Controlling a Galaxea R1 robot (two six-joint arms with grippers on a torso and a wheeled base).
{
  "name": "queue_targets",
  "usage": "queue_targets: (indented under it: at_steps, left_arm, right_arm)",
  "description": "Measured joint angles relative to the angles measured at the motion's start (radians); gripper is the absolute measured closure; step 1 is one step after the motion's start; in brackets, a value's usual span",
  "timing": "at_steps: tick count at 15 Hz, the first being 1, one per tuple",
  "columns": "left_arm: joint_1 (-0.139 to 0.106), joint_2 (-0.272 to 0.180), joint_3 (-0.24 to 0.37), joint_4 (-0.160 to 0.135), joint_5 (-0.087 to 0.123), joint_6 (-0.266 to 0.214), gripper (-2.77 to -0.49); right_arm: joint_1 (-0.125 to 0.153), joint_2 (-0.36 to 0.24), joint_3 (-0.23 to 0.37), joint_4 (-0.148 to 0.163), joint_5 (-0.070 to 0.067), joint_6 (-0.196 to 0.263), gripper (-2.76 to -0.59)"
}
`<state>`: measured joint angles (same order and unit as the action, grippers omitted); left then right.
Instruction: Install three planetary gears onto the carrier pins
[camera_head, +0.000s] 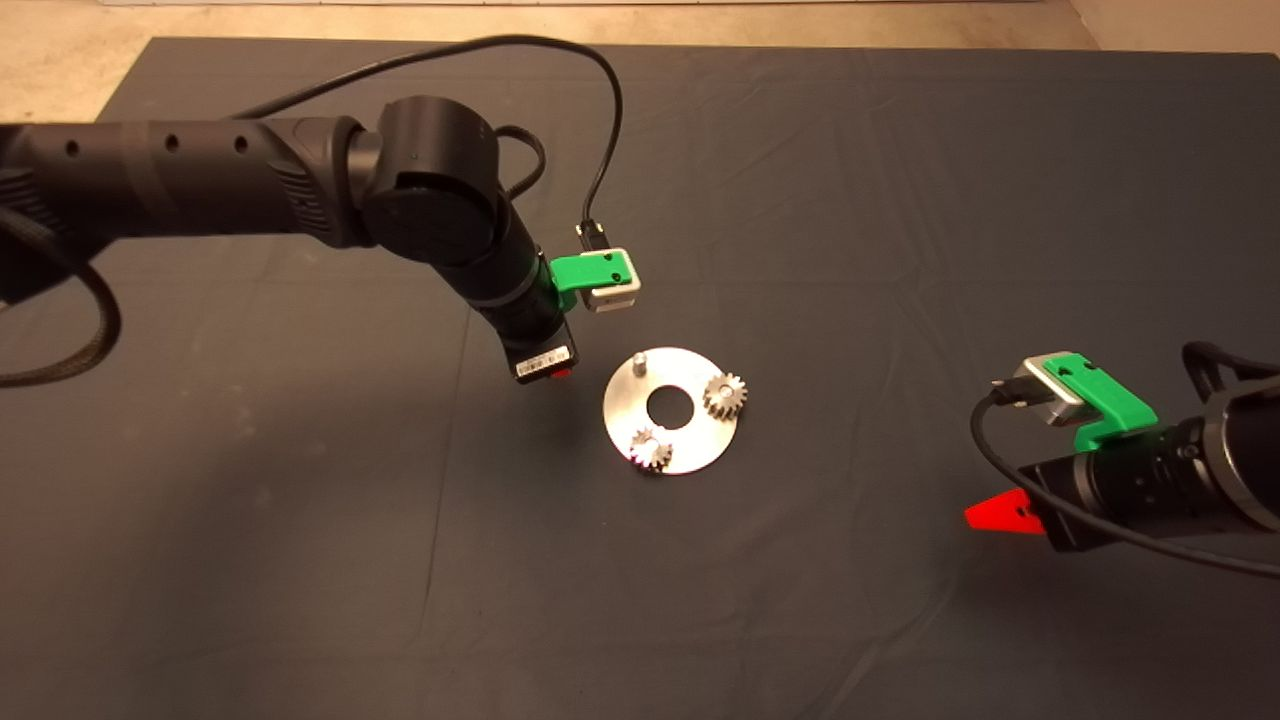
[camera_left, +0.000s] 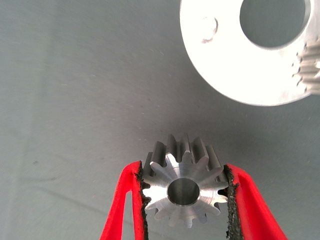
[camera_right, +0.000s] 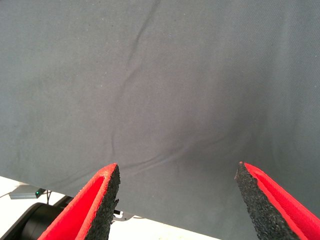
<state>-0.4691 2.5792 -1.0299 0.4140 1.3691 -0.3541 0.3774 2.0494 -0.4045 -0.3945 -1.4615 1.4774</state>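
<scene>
The left end effector (camera_left: 183, 200) grips a planetary gear (camera_left: 183, 187) between its black pads (camera_left: 142, 192), flat face and bore toward the wrist camera, held above the dark mat (camera_head: 900, 200) on the bench just beside the carrier disc (camera_head: 671, 410). Two more planetary gears sit on the disc: one (camera_head: 725, 396) at its right edge, another (camera_head: 650, 449) at its lower edge. One bare carrier pin (camera_head: 640, 362) stands upright near the left arm. The right end effector (camera_right: 175, 192) waits at the lower right, its fingers spread apart over bare mat.
</scene>
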Motion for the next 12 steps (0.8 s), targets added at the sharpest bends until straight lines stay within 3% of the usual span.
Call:
queue_targets:
  at_steps: [2, 6, 12]
  left_arm:
    - [-0.006, 0.009, 0.036, 0.000, 0.002, -0.040, -0.64]
    - [-0.006, 0.061, 0.043, -0.001, 0.000, -0.054, -0.64]
    - [-0.005, 0.136, -0.074, 0.000, -0.016, -0.048, -0.64]
  right_arm:
    - [0.000, 0.000, 0.000, 0.000, 0.002, 0.000, -1.73]
    - [0.000, 0.000, 0.000, 0.000, 0.004, -0.003, -1.73]
    - [0.000, -0.002, 0.000, 0.000, 0.004, -0.003, -1.73]
